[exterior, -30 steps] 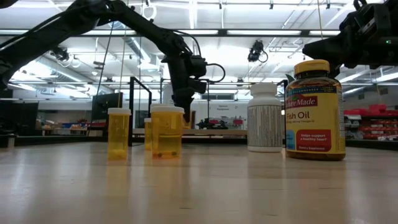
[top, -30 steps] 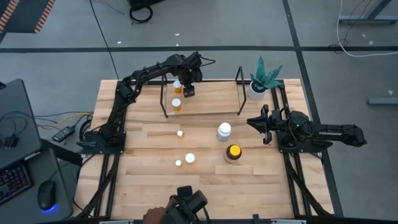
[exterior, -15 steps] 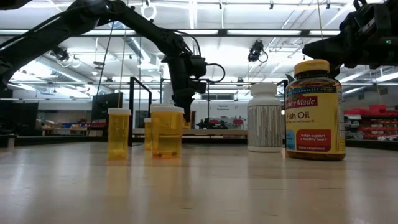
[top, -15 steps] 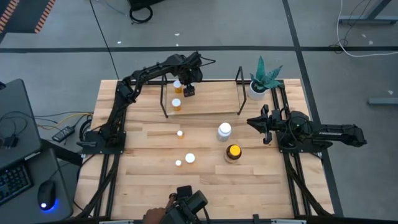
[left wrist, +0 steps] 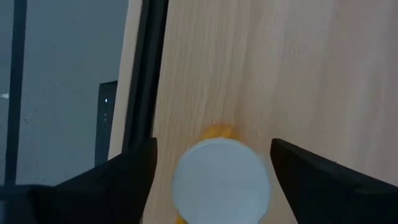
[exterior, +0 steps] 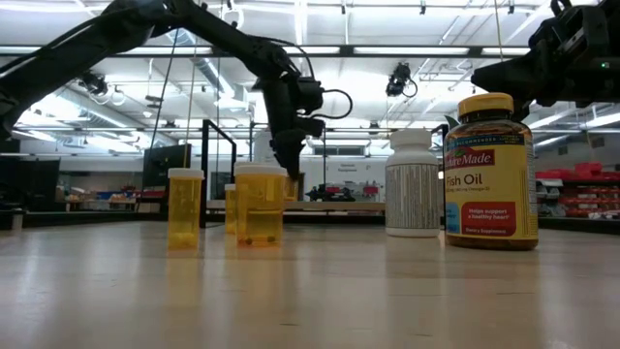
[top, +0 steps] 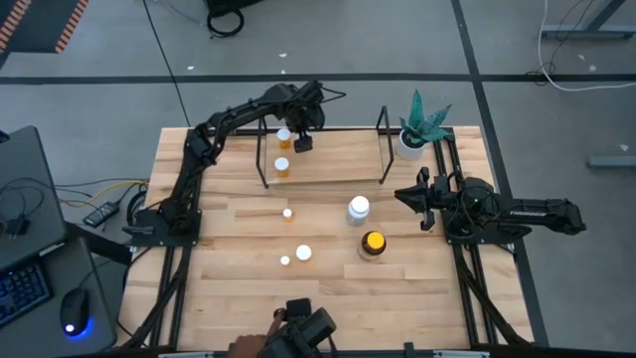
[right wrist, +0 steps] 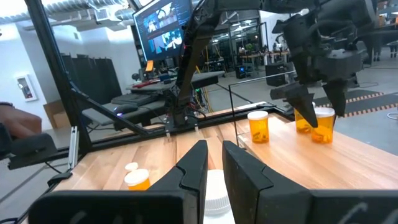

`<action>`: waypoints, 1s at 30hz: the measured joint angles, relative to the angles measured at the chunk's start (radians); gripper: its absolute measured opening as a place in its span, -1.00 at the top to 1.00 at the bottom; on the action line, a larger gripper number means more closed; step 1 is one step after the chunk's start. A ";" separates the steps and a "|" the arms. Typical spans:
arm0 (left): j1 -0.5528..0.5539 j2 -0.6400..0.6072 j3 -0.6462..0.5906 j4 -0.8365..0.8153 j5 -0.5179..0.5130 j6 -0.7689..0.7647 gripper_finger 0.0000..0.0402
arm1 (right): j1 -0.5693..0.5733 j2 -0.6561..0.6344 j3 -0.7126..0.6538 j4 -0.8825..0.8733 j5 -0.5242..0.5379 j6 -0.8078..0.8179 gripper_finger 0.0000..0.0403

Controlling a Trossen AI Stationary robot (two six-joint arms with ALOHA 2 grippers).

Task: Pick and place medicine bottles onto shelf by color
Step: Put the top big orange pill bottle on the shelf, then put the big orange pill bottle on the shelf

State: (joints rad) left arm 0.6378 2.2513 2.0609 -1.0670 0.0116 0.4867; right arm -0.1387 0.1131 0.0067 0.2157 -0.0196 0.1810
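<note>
- The left tool (top: 301, 142) hangs over the shelf (top: 328, 167) at the upper middle of the high view, its fingers (left wrist: 124, 174) spread apart on either side of an orange bottle (left wrist: 221, 180) with a white cap, clear of the cap on both sides.
- That bottle (top: 284, 135) stands on the shelf board close to the back rail and near the left posts; a second orange bottle (top: 282, 167) stands in front of it, just inside the shelf's front left post.
- The rest of the shelf board, towards the right posts, lies bare.
- On the open bench (top: 229, 259) in front of the shelf, three more orange bottles stand well apart: one (top: 287, 213) at mid-left, and two near each other lower down (top: 303, 253) (top: 285, 261).
- The white bottle (top: 358, 209) and the yellow-capped amber bottle (top: 373, 243) stand near each other, right of centre, with a gap between them.
- The right tool (top: 404, 195) waits at the right side of the bench, just beside the white bottle; its fingers (right wrist: 193, 165) stand only slightly apart and hold nothing.
- A potted plant (top: 415, 134) sits at the upper right corner, just outside the shelf's right posts.
- Wide strips of bare wood run along the left edge and the near edge of the bench.
</note>
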 joint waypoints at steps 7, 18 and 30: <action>-0.042 0.000 0.075 -0.007 0.000 0.023 -0.59 | 0.000 0.000 0.000 0.000 0.000 0.000 0.72; -0.142 -0.096 0.117 -0.051 0.000 0.017 -0.48 | 0.000 0.000 0.000 0.000 0.000 0.000 0.72; -0.355 -0.226 0.107 -0.200 0.167 -0.040 -0.37 | 0.000 0.000 0.000 0.000 0.000 0.000 0.72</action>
State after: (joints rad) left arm 0.2831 2.0251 2.1683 -1.2674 0.1790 0.4467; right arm -0.1383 0.1130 0.0067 0.2155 -0.0196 0.1810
